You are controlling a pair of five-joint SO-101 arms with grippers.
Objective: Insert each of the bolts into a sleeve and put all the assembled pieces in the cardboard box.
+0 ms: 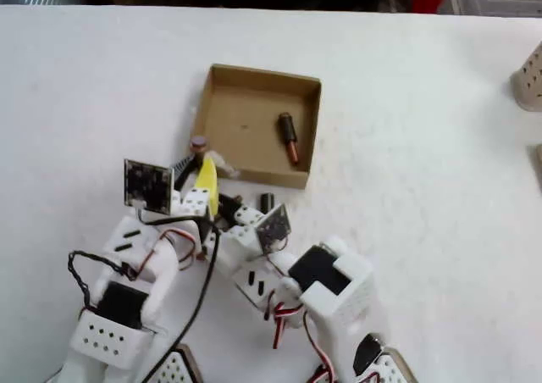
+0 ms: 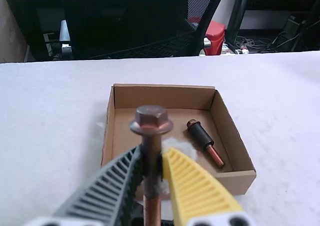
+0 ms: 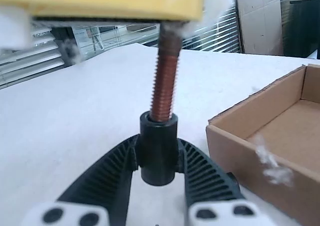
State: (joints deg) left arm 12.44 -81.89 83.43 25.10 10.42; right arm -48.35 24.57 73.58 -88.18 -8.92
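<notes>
White table [image 1: 423,188] with an open cardboard box [image 1: 241,129], and two arms mating a bolt and a sleeve just beside it.
Near the box's front left corner in the high view, the left gripper [image 2: 151,158] is clenched on the shank of a copper-coloured bolt [image 2: 151,122]. The bolt's long axis is upright, with the hex head on top and the threaded end pointing down. The right gripper [image 3: 157,156] is clamped around a black sleeve [image 3: 157,136], also upright, and the bolt's thread tip sits in its open top. One assembled piece [image 1: 289,135] lies flat inside the box near the right wall, with its head toward the far side and its bare copper tip toward the arms.
</notes>
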